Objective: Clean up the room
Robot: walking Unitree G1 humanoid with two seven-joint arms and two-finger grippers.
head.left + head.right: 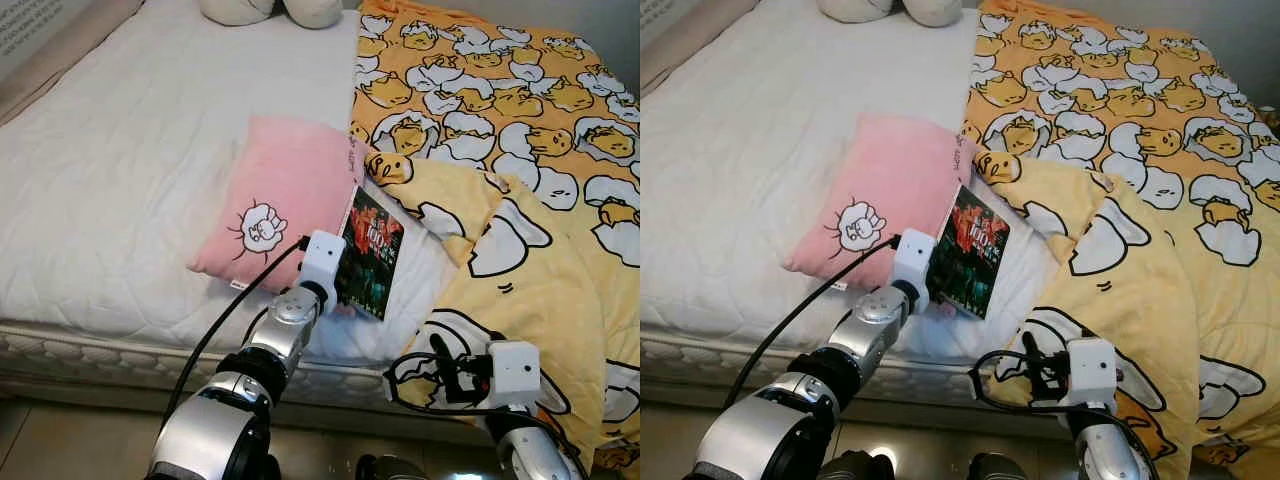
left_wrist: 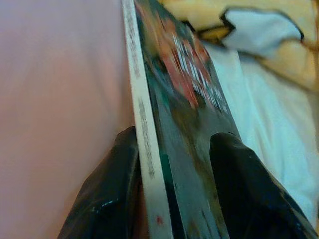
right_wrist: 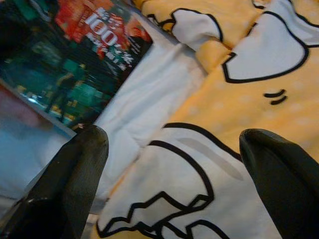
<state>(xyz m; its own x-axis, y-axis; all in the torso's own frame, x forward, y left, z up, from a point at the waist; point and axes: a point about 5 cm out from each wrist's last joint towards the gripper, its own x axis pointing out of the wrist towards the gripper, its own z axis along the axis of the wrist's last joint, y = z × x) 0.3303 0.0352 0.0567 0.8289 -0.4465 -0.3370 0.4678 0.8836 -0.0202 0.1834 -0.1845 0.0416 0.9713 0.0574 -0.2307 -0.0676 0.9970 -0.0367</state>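
A book [image 1: 370, 250] with a dark, red-lettered cover stands tilted on the bed, its spine against a pink pillow [image 1: 280, 195]. My left gripper [image 2: 174, 142] is open around the book's near end, one finger on the spine side and one over the cover [image 2: 189, 149]. My right gripper [image 3: 174, 137] is open over the near edge of the yellow egg-print duvet [image 1: 520, 160], nothing between its fingers [image 3: 75, 174]. It hangs to the right of the book, close to the bed's front edge.
The white quilted mattress [image 1: 120, 150] stretches to the left of the pillow. A pale plush shape [image 1: 270, 8] lies at the head of the bed. The duvet drapes over the bed's front right edge. A strip of floor [image 1: 60, 440] shows below.
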